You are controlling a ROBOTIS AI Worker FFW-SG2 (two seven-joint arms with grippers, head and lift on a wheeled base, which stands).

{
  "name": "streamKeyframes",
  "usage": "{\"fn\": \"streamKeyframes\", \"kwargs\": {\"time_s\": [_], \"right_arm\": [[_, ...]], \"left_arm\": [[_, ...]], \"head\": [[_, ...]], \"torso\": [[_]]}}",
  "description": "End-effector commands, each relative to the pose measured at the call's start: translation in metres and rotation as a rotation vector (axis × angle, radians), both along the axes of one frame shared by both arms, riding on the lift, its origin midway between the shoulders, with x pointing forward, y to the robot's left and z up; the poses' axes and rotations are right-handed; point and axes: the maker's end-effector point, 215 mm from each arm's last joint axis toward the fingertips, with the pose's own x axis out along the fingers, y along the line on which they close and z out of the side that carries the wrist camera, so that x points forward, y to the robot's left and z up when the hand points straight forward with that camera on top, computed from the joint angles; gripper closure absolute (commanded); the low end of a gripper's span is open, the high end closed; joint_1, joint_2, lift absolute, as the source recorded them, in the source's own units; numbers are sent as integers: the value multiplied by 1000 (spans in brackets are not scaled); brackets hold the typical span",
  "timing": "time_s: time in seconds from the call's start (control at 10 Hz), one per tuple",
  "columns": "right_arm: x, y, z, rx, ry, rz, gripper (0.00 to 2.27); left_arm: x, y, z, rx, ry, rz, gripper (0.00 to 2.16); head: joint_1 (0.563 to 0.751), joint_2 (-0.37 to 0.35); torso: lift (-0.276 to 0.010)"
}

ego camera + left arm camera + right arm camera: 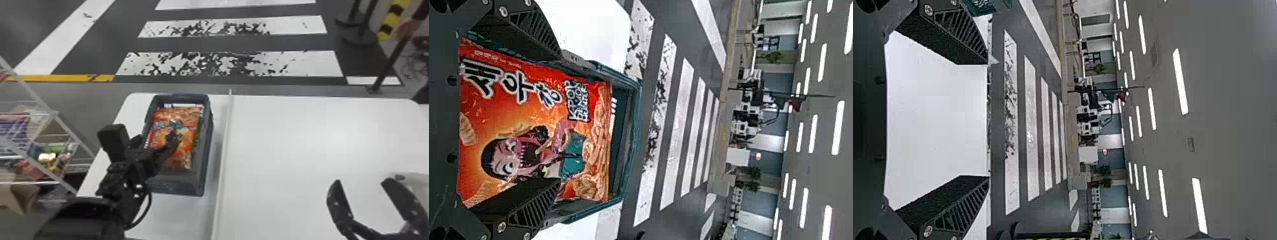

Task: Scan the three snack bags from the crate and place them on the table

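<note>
In the head view my left gripper [169,143] is over the crate [204,172], above an orange-red snack bag [186,137] lying inside it. The left wrist view shows that gripper [560,120] open, its two fingers wide apart with the printed front of the snack bag [524,115] between and beyond them; whether they touch it I cannot tell. Any bags under this one are hidden. My right gripper [360,191] stands open at the right over the white table [303,143]; in the right wrist view its fingers [985,120] are spread with nothing between them.
A thin raised strip [223,153] runs along the table just right of the crate. A wire rack [57,115] with packaged goods stands at the left. Barrier posts [383,73] stand on the floor beyond the table's right side.
</note>
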Motion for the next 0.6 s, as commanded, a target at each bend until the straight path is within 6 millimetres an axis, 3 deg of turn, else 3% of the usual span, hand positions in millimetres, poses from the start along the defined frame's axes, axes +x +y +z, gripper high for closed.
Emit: {"fn": "streamKeyframes", "kwargs": {"time_s": [0.0, 0.3, 0.4, 0.5], "right_arm": [[-1, -1, -1, -7, 1, 5, 107], [0, -3, -3, -8, 5, 9, 107], [-1, 0, -8, -8, 13, 17, 107], [-2, 2, -13, -8, 21, 21, 107]], "left_arm": [[14, -5, -11, -1, 59, -16, 137], [24, -13, -42, -20, 133, -39, 137], [25, -15, -62, -38, 189, -53, 154], [17, -20, -90, -64, 294, -76, 400]], "head": [[695, 140], [695, 117], [695, 110], [695, 108]], "torso": [[-37], [-37], [-37], [-37]]}}
